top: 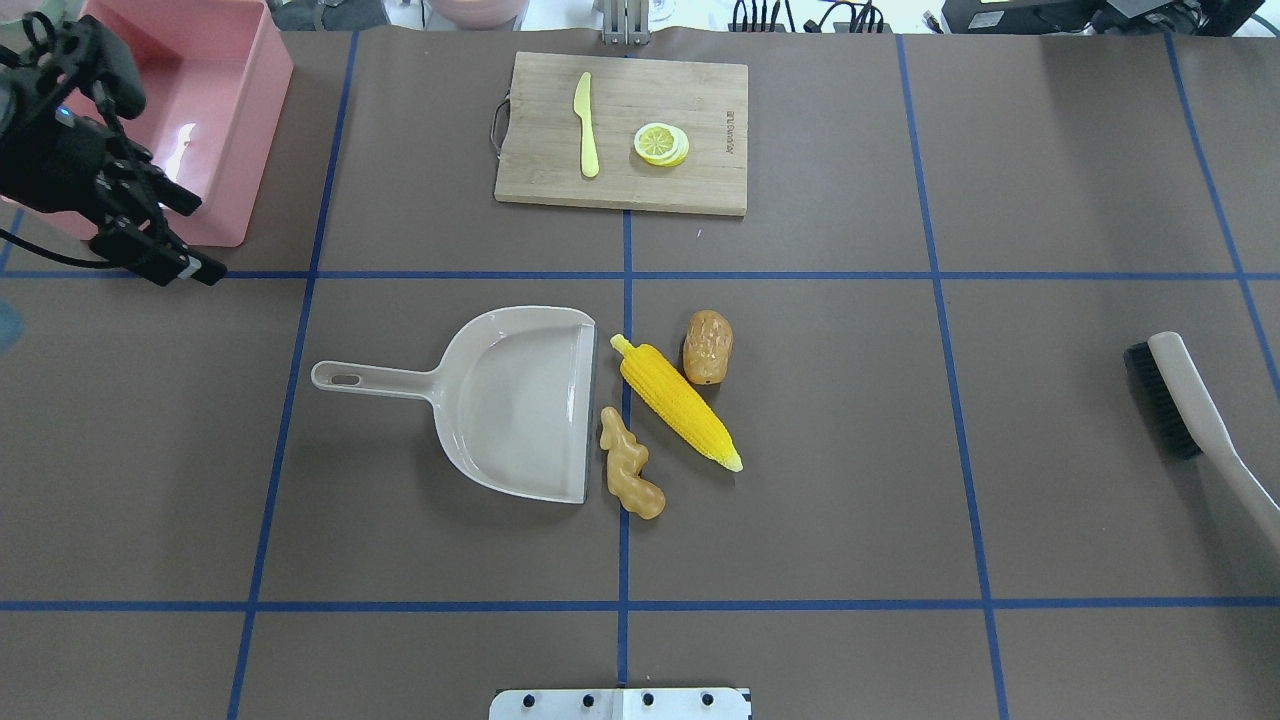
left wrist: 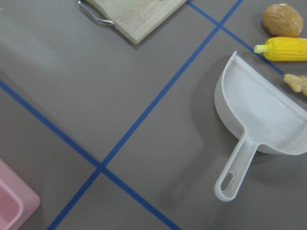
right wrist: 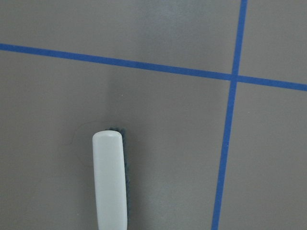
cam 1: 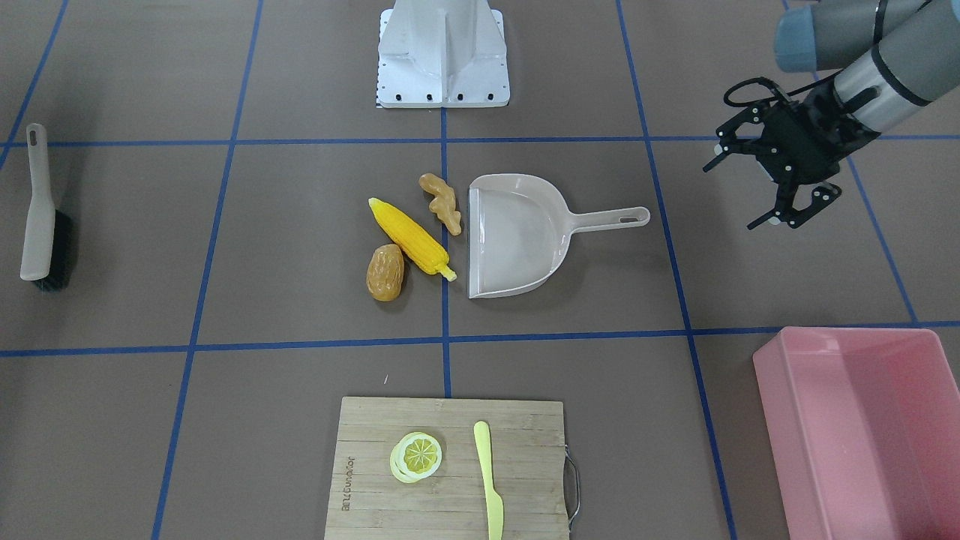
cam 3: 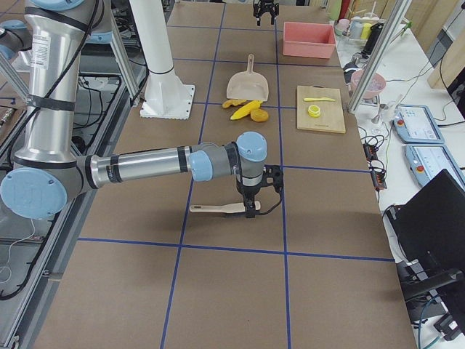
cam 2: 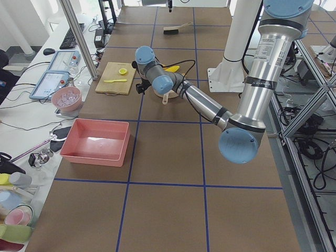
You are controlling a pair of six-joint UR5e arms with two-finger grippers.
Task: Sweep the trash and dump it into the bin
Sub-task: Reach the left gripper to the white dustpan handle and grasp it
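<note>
1. Front-facing: catching the left gripper [cam 1: 729, 196] at far right with fingers splayed, grasping nothing, well apart from the dustpan [cam 1: 517, 240]. Spotting corn cob [cam 1: 411, 237], ginger root [cam 1: 441, 202] and wrinkled lump [cam 1: 385, 272] just left of its mouth, and the pink bin [cam 1: 862, 420] at near right.
2. Overhead: finding the ginger root just beside the dustpan's open edge, and the brush [top: 1185, 395] at the right edge.
3. Exterior left: seeing the bin near, on the left.
4. Exterior right: watching the right gripper [cam 3: 252, 205] well above the brush; cannot tell whether released or clenched.
5. Left wrist: looking down on the dustpan, with a bin corner at lower left.
6. Right wrist: showing only the brush tip.
</note>
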